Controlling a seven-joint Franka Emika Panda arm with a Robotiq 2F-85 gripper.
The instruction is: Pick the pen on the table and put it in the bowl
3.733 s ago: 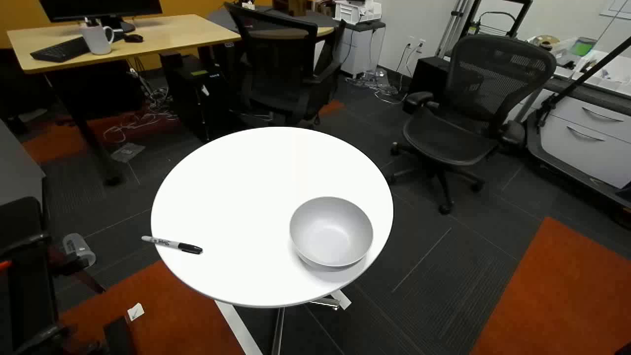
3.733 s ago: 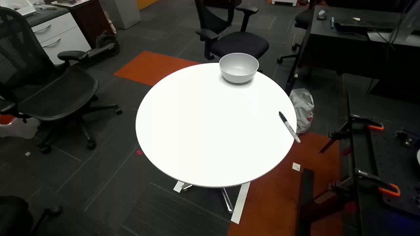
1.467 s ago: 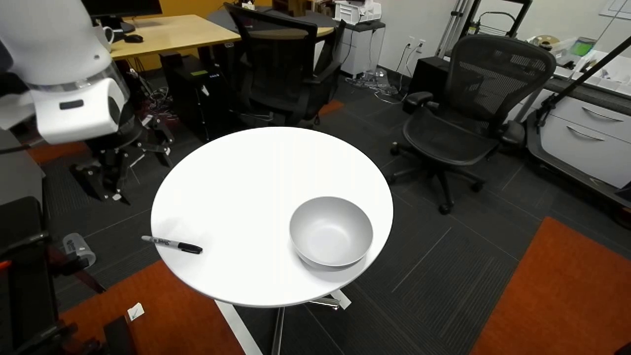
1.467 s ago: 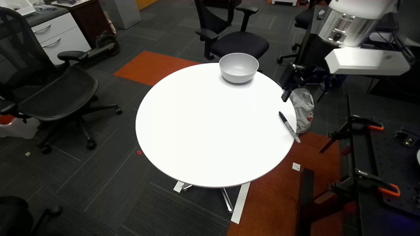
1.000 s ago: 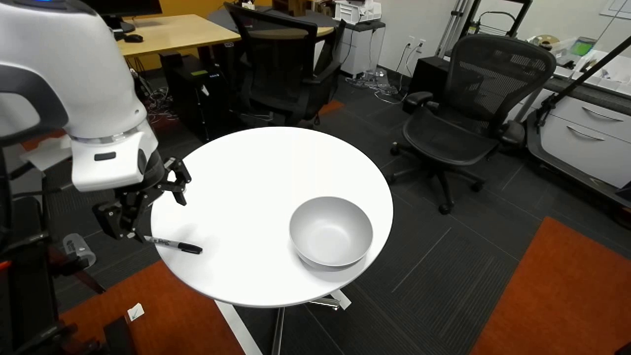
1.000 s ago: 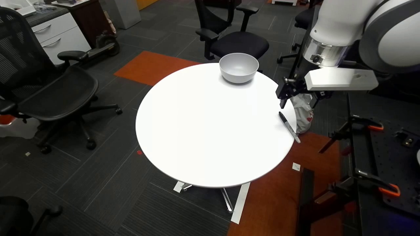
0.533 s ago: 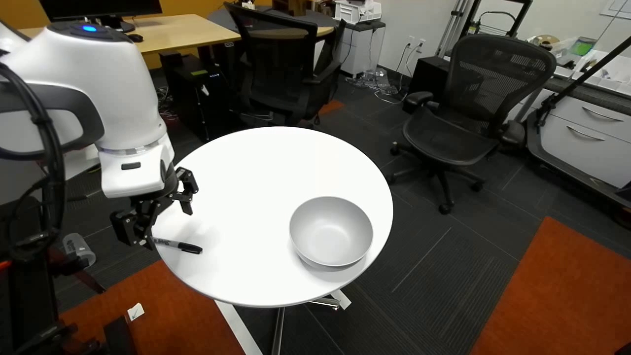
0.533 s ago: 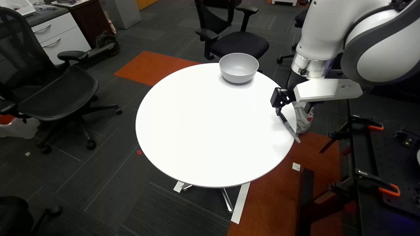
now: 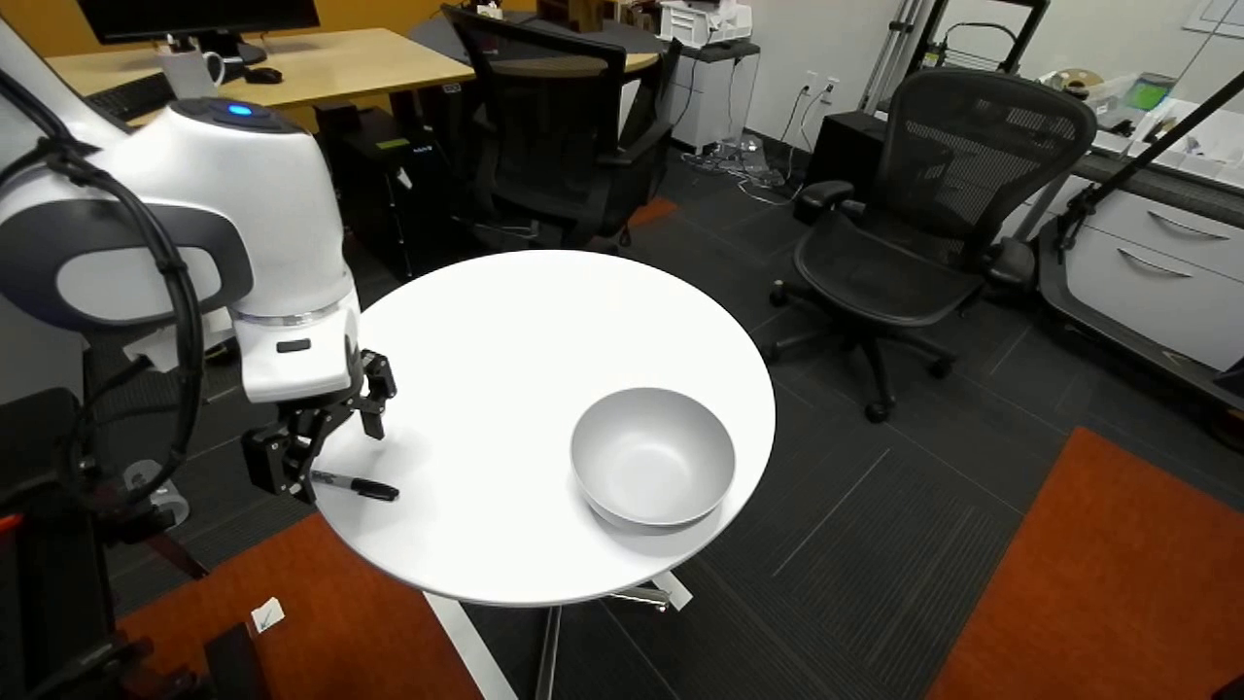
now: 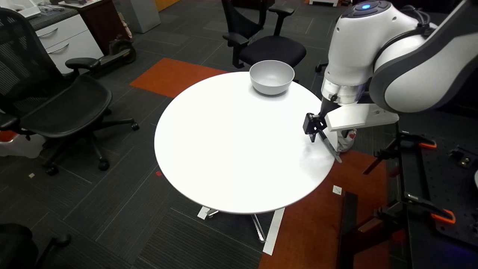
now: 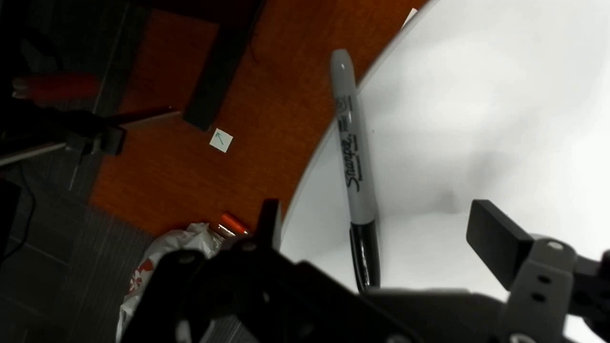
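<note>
The claw (image 11: 375,212) is observed over the edge of the white surface (image 9: 525,340), fingers (image 11: 500,243) standing apart. The pen (image 11: 356,162) lies on that surface, grey end projecting past the edge, black cap pointing inward; in the wrist view it sits between the fingers, clear of both. The bowl (image 9: 653,462) stands upright on the surface, well apart from the pen.
</note>
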